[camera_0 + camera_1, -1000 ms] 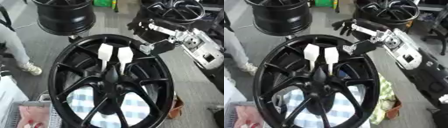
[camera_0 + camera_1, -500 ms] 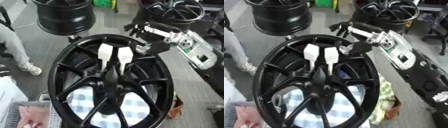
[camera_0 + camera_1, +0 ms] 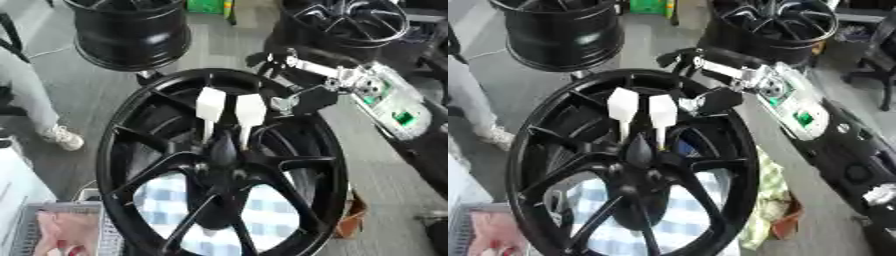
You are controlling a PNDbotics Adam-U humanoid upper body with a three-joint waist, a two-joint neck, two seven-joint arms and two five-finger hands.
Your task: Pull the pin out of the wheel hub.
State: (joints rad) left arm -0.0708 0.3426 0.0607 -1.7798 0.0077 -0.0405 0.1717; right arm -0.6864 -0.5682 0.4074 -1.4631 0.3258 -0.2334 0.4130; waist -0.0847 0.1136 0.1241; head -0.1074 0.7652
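right robot hand (image 3: 710,82) | over wheel hub (image 3: 636,165) rim | fingers spread

Three black wheels: one big wheel hub (image 3: 223,170) at frame center, one wheel (image 3: 131,32) upper left, one wheel (image 3: 346,25) upper right. Two white-tagged pins (image 3: 210,105) (image 3: 249,110) standing in the center hub. One robot hand (image 3: 302,97), right of center. One checkered cloth (image 3: 262,210) under the spokes. One person's shoe (image 3: 66,137), left edge.

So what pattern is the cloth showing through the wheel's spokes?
Blue-and-white checked cloth, seen behind the black wheel; clearest in the left eye view.
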